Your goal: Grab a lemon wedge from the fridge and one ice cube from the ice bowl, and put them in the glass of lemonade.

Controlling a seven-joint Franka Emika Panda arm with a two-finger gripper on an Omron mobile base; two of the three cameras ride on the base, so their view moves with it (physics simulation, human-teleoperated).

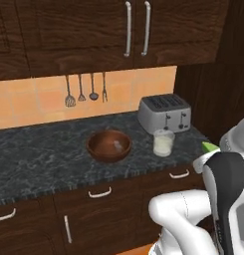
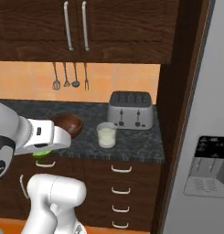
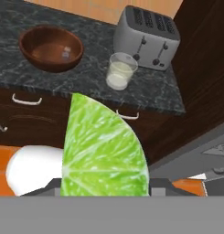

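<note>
A yellow-green lemon wedge (image 3: 103, 151) looms large in the hand view, and my gripper (image 3: 104, 185) is shut on it. From the base views the lemon wedge (image 1: 210, 146) (image 2: 41, 154) peeks out at the hand, in front of the counter edge. The glass of lemonade (image 1: 163, 143) (image 2: 106, 135) (image 3: 120, 71) stands on the dark counter, beside the toaster. Left of it, the reddish-brown ice bowl (image 1: 96, 149) (image 2: 70, 125) (image 3: 38, 48) holds a pale ice cube (image 1: 117, 145) (image 3: 65, 53). The grey fridge (image 2: 214, 114) stands at the right.
A silver toaster (image 1: 165, 113) (image 2: 130, 109) (image 3: 147, 31) sits behind the glass near the counter's right end. Utensils (image 1: 83, 92) hang on the tiled wall. Dark cabinets run above, drawers with handles (image 2: 120, 169) below. A dark panel (image 2: 177, 91) separates counter and fridge.
</note>
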